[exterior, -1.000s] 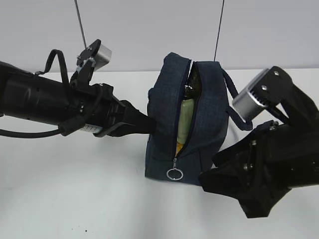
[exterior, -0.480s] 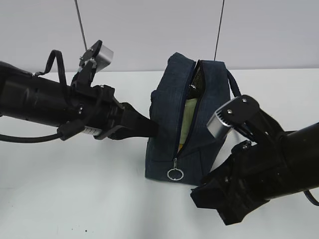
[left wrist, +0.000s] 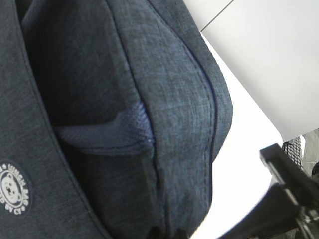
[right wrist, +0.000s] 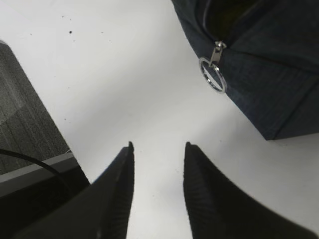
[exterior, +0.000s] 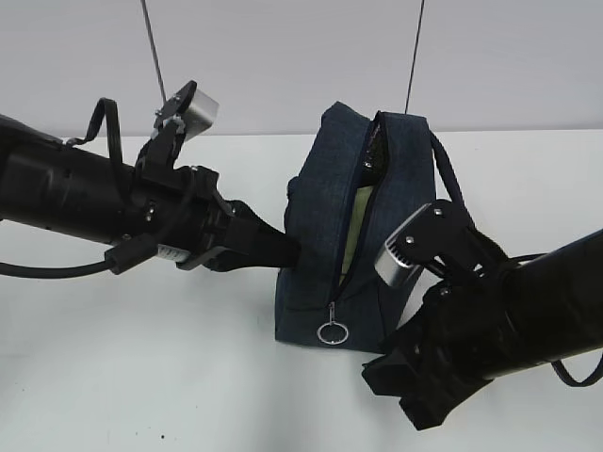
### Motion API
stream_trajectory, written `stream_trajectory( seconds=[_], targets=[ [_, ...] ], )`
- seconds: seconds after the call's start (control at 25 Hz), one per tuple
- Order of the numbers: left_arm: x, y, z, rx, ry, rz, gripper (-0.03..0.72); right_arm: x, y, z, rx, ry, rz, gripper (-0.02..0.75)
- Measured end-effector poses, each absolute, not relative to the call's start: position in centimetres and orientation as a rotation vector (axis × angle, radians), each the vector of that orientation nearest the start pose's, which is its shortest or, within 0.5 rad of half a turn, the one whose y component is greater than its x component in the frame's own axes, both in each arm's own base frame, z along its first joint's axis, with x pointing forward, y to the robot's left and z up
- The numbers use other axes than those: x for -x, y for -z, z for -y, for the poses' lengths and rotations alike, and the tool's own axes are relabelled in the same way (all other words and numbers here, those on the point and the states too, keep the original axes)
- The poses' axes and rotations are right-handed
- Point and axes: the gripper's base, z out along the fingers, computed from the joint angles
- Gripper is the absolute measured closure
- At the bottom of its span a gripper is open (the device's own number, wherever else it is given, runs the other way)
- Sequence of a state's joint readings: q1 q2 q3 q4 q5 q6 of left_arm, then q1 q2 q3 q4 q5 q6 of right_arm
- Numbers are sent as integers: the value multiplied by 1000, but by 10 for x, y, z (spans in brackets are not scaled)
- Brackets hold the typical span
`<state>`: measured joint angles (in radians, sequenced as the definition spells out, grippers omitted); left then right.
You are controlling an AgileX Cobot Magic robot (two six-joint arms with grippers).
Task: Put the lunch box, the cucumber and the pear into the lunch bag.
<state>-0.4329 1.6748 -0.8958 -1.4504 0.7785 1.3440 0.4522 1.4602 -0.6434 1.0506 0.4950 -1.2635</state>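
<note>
Exterior view: the lunch bag [exterior: 353, 235] stands upright on the white table [exterior: 141, 377], a soft navy fabric pouch with its zipper open along the front. Through the slit shows a pale green strip, likely the lunch box [exterior: 356, 231], and something dark near the top that could be the cucumber [exterior: 374, 155]; the pear is not visible. A metal ring pull [exterior: 332, 333] hangs at the bottom of the zipper. The left gripper [exterior: 287, 252] presses into the bag's left side; how far its jaws stand apart cannot be told here. The right gripper [exterior: 405, 391] hovers low beside the bag's right corner, holding nothing.

Left wrist view: coarse woven denim-like cloth fills the frame, with a mesh loop handle [left wrist: 107, 134] and a small round white logo [left wrist: 12, 188]. The cloth bulges and creases, so the bag will likely sag and shift unless braced. Whether the fingers pinch fabric is hidden.

Right wrist view: two dark ribbed fingers [right wrist: 117, 191] stand moderately apart over bare table, empty. The ring pull [right wrist: 213, 75] lies ahead near the bag's corner; thin, stiff and smooth, it seems the best hold for drawing the zipper, though slippery.
</note>
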Motion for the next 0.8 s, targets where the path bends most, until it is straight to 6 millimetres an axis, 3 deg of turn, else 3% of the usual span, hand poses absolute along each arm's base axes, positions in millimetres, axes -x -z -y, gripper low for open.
stream_trajectory(
  seconds=[0.24, 0.68, 0.8],
  targets=[
    [-264, -210, 192, -810, 1151, -2232, 706, -224, -170, -145, 1083, -512, -2303, 446],
    [-264, -210, 192, -808, 1147, -2233, 706, -236, -168, -155, 1276, -465, -2008, 444],
    [-264, -210, 192, -808, 1147, -2233, 706, -237, -164, -156, 1329, -442, -1977, 412]
  ],
)
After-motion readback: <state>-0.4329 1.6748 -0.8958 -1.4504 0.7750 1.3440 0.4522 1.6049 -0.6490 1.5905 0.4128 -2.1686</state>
